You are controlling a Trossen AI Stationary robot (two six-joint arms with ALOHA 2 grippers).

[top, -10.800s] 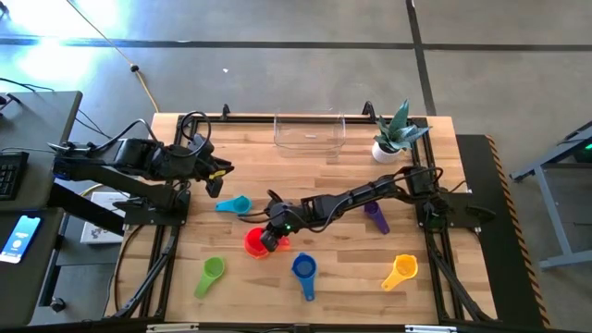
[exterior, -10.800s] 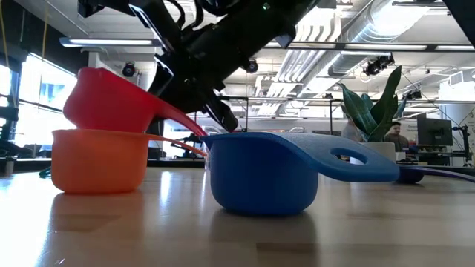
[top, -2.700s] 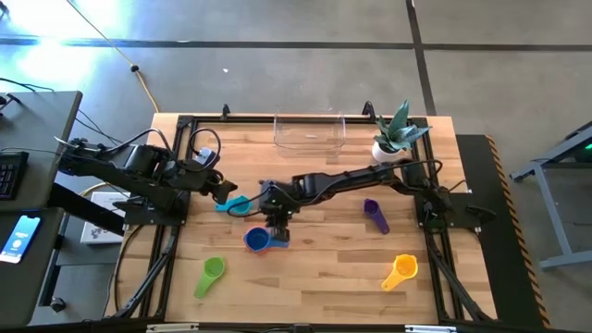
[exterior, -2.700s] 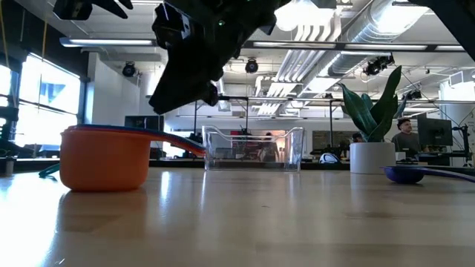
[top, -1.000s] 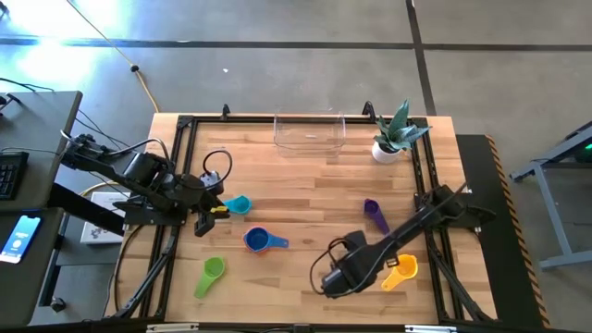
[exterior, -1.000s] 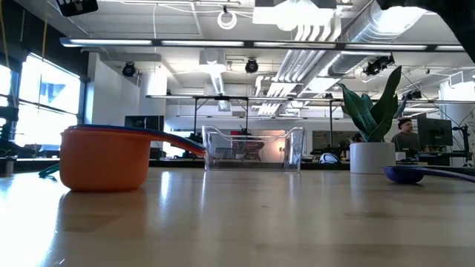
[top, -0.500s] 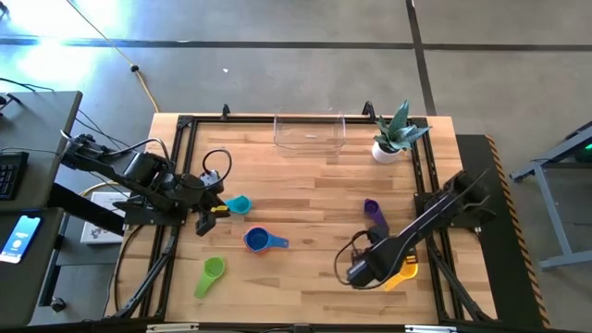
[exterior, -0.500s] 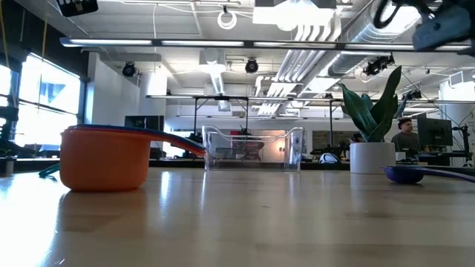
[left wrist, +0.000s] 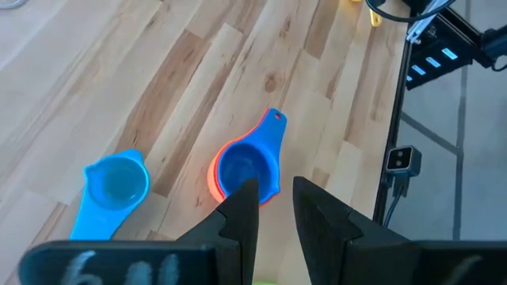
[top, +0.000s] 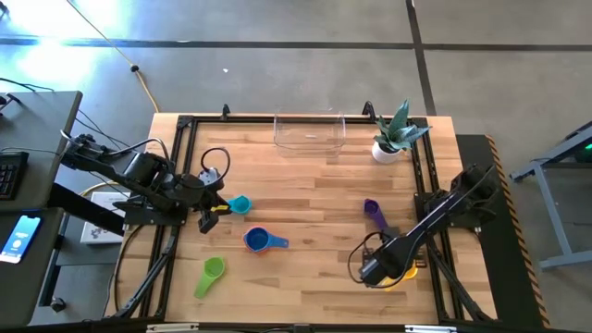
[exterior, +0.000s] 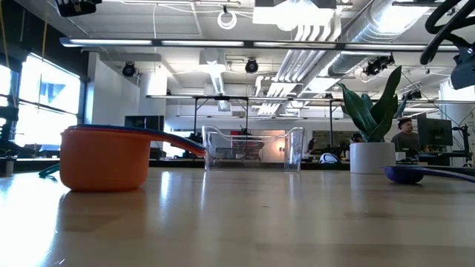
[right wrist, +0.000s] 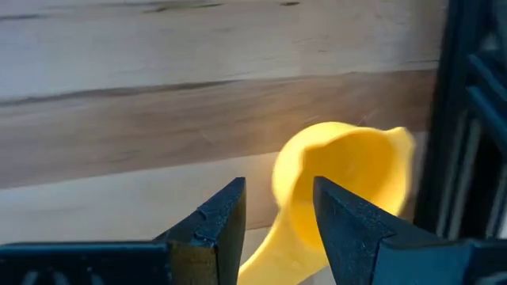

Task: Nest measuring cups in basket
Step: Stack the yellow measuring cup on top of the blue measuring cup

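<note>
The basket (top: 310, 131) sits at the table's (top: 314, 190) far edge, with a potted plant (top: 393, 136) to its right. Mid-table lies a stack of nested measuring cups (top: 260, 240); one cup (top: 236, 204) lies just behind-left of it, another (top: 211, 273) near the front-left. On the right, one cup (top: 374, 212) lies behind another (top: 404, 271).

Right tool (top: 373, 271) parted, low; left tool (top: 207, 218) parted.

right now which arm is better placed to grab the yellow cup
Right. The right gripper hangs open right beside the yellow cup. The left gripper is across the table by the teal cup.
</note>
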